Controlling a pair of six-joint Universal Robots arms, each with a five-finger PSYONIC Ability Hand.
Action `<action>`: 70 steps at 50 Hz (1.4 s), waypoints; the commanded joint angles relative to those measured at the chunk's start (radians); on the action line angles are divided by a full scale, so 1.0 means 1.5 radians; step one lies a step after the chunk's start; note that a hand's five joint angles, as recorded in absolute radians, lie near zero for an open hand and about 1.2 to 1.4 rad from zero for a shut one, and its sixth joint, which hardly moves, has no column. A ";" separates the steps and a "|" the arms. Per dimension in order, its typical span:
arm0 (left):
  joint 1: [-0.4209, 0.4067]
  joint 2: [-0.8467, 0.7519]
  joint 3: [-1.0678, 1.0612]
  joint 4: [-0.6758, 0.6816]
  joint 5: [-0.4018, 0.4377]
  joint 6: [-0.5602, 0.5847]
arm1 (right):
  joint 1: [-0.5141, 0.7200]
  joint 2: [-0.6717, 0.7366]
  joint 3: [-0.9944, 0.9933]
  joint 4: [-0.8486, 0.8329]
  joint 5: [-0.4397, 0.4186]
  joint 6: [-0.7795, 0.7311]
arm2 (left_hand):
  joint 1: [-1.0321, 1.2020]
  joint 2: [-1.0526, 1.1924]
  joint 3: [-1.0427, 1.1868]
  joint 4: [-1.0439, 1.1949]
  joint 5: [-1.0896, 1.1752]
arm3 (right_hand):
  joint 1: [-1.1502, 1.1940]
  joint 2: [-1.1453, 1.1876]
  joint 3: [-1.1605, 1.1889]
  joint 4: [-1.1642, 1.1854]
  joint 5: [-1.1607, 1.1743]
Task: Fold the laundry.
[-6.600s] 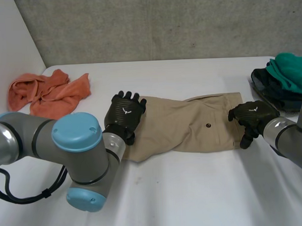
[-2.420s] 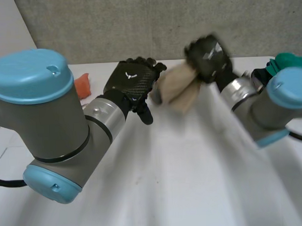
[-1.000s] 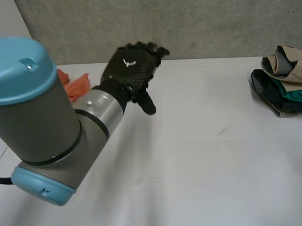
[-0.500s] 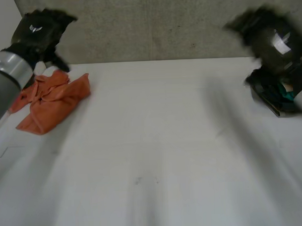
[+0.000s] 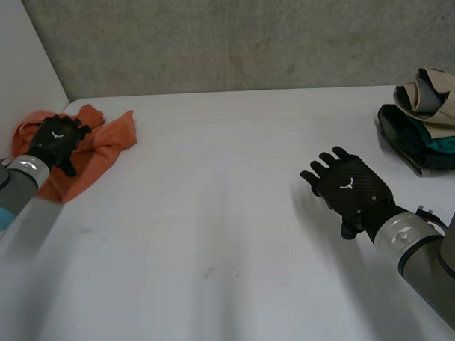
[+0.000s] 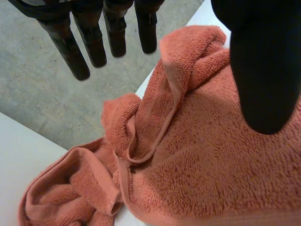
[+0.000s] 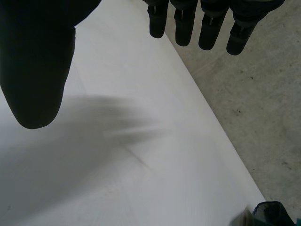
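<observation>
On the far left side of the white bench (image 5: pixel 215 238) you can see a crumpled orange towel (image 5: pixel 99 145). Your left hand (image 5: pixel 56 140) is over the middle of that towel. Its fingers (image 6: pixel 70 52) are straight and spread out, and the thumb (image 6: pixel 263 70) sticks out to the side. It has hold of nothing. You cannot tell if the palm touches the towel. From the left wrist view the towel lies bunched under the palm, and its hemmed edge is folded and twisted near the fingertips.

Your right hand (image 5: pixel 346 187) is over a bare part of the bench, on the right side and nearer to the robot. Its fingers are straight and a little apart too, and it holds nothing. It is well apart from the towel.

At the far right edge of the bench sits a pile of folded clothes (image 5: pixel 424 134). A tan piece (image 5: pixel 434 96) is on top, with a teal piece (image 5: pixel 441 144) and a dark piece (image 5: pixel 400 129) under it. The right hand is near the pile but not touching it. Behind the bench is a grey wall (image 5: pixel 245 35).
</observation>
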 commanded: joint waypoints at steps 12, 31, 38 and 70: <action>-0.011 -0.130 0.193 -0.001 0.000 -0.077 | 0.000 -0.001 0.029 -0.002 -0.002 0.002 | 0.145 0.150 0.153 0.152 0.154 | -0.039 -0.024 -0.026 -0.026 -0.028; -0.017 -0.191 0.279 0.003 -0.001 -0.076 | -0.005 -0.001 0.029 -0.002 -0.002 0.002 | 0.442 0.448 0.450 0.449 0.452 | -0.039 -0.024 -0.026 -0.026 -0.028; -0.023 -0.205 0.302 0.004 -0.002 -0.074 | -0.006 -0.001 0.030 -0.002 -0.002 0.002 | 0.561 0.567 0.569 0.568 0.571 | -0.039 -0.024 -0.026 -0.026 -0.028; -0.246 0.331 -0.254 0.138 -0.009 -0.175 | -0.043 -0.022 0.023 -0.002 0.014 0.014 | 0.724 0.729 0.732 0.731 0.733 | -0.039 -0.024 -0.026 -0.026 -0.028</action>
